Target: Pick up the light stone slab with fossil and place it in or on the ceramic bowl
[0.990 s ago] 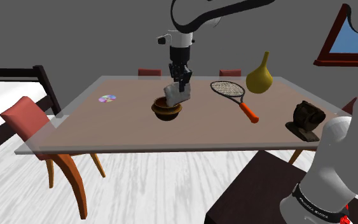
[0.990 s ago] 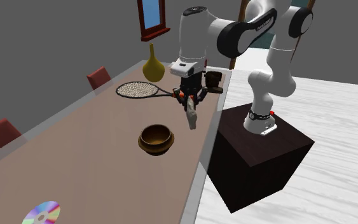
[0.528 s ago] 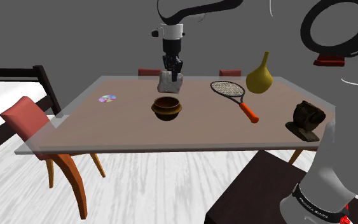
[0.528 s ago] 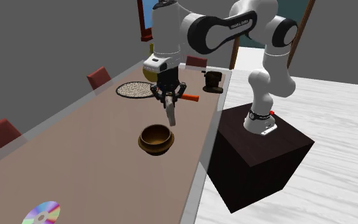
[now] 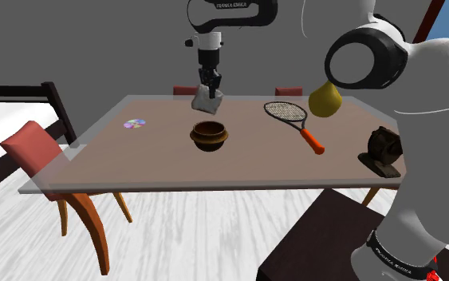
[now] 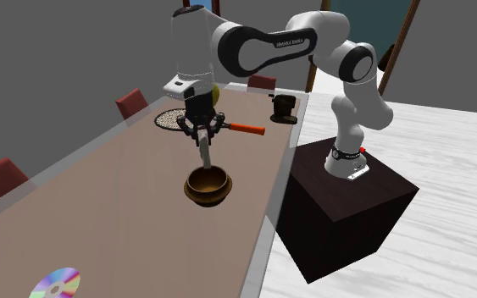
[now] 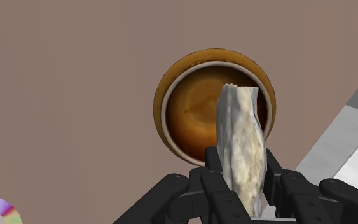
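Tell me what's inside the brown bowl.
The bowl shows a bare brown interior. The pale slab, held above it by the gripper, hides part of that interior in the wrist view.

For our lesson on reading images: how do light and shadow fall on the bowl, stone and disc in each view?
Wrist view: the bowl has a paler patch inside; the stone in the claw has brighter and greyer, shaded parts. Second exterior view: the disc shows a rainbow sheen. Shoulder view: dim, flat light, with no clear shadow beside the bowl.
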Robot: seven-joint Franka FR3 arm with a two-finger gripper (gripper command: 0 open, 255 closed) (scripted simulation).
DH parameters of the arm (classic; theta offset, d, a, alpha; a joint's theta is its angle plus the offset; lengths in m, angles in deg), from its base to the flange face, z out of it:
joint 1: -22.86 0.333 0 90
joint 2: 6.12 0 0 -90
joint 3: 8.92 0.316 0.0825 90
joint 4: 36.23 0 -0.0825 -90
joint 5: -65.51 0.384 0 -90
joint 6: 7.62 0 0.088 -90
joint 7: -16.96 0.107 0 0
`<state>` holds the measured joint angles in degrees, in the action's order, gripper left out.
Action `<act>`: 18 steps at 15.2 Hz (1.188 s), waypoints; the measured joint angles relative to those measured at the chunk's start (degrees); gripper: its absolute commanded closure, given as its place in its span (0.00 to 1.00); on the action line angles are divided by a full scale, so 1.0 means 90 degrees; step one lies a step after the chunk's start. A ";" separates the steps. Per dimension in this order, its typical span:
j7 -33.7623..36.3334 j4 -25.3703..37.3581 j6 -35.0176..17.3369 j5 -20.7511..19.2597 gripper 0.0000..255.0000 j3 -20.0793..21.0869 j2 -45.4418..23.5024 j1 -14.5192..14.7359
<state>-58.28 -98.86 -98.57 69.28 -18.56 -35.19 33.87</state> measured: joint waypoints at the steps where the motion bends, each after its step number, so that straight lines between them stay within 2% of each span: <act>1: -0.0009 -0.0132 -0.0108 -0.0002 1.00 -0.0002 0.0023 0.0002; 10: -0.0018 -0.1175 -0.0975 -0.0023 1.00 -0.0002 0.0200 0.0060; 14: -0.0015 -0.1471 -0.1293 -0.0018 1.00 0.0005 0.0176 0.0075; 18: -0.0022 -0.1529 -0.1349 -0.0018 1.00 0.0004 0.0181 0.0073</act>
<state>-58.47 -112.63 -110.72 69.12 -18.52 -33.56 34.53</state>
